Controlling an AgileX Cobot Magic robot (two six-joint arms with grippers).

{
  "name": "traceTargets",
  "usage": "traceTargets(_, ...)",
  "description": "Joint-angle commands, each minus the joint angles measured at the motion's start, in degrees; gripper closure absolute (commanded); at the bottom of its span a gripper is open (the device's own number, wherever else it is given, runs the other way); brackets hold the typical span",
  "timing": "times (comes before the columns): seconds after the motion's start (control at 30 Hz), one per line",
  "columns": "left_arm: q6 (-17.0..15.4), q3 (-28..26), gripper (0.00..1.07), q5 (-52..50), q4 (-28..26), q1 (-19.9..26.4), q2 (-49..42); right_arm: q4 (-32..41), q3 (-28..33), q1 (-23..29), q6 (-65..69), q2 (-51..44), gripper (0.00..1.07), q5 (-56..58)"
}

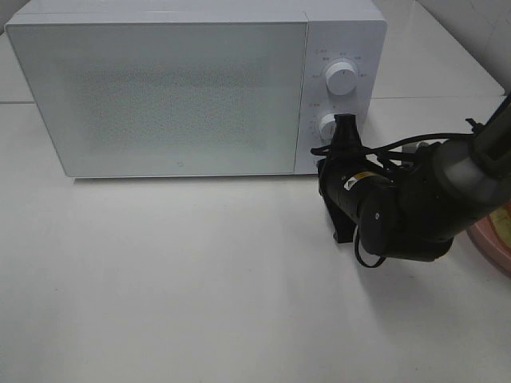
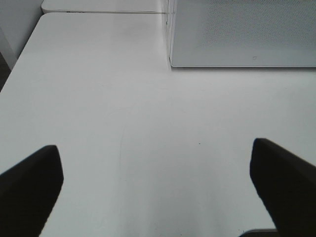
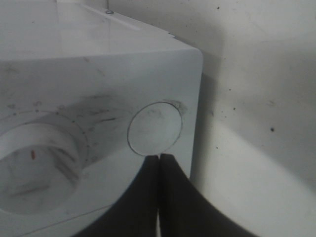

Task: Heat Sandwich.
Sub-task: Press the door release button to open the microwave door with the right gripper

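the white table [image 1: 200, 311] fills the room's view, and the white microwave [image 1: 184, 88] sits across its 12 o'clock side with the frosted door shut. the right arm [image 1: 447, 191] reaches in from 3 o'clock, its nose up against the control panel at the oven's right end. at the 3 o'clock edge a slice of the pink plate [image 1: 497, 243] peeks from behind that arm. i can't make out the sandwich anywhere: it may be on the hidden part of the plate or behind the frosted door, and i can't tell which.

the left gripper [image 2: 158, 192] hangs over bare table near the oven's left corner, fingers spread wide with nothing between them.

on the panel there is an upper knob [image 1: 342, 78] and a lower knob [image 1: 327, 125]. just beside the lower one is a flat round button [image 3: 154, 127]. the right gripper [image 3: 159, 159] has its fingers pressed together, empty, with the joined tip at the button's rim, touching or very nearly so.

i'd judge this to be the door-opening step, early on, with the plate outside the oven. the next move calls for a straight, firm push onto the button's middle, since the tip sits at the edge and could slide off, and then backing clear so the door can swing open.
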Motion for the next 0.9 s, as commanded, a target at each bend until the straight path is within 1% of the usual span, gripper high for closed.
traceTargets(0.03, -0.3, 0.0, 0.09, 0.1, -0.1, 0.1, -1.5, -0.7, -1.7, -1.0, -0.6, -0.2, 1.07, 1.0)
traceTargets(0.27, -0.3, 0.0, 0.09, 0.1, -0.1, 0.1, -1.5, -1.7, -3.0, -1.9, -0.5, 0.8, 1.07, 2.5)
traceTargets(0.43, -0.3, 0.0, 0.09, 0.1, -0.1, 0.1, -1.5, -0.1, -3.6, -2.8, -0.7, 0.9, 1.07, 2.1)
traceTargets(0.5, -0.3, 0.0, 0.09, 0.1, -0.1, 0.1, -1.5, -0.5, -4.5, -3.7, -0.7, 1.5, 1.07, 2.1)
traceTargets(0.73, -0.3, 0.0, 0.09, 0.1, -0.1, 0.1, -1.3, -1.8, -7.0, -4.1, 0.3, 2.9, 1.07, 2.1)
traceTargets(0.87, -0.3, 0.0, 0.09, 0.1, -0.1, 0.1, -1.1, -1.9, -7.3, -4.1, 0.3, 2.9, 1.07, -0.5)
traceTargets(0.9, -0.3, 0.0, 0.09, 0.1, -0.1, 0.1, -1.1, -1.9, -7.3, -4.1, 0.3, 2.9, 1.07, -2.7)
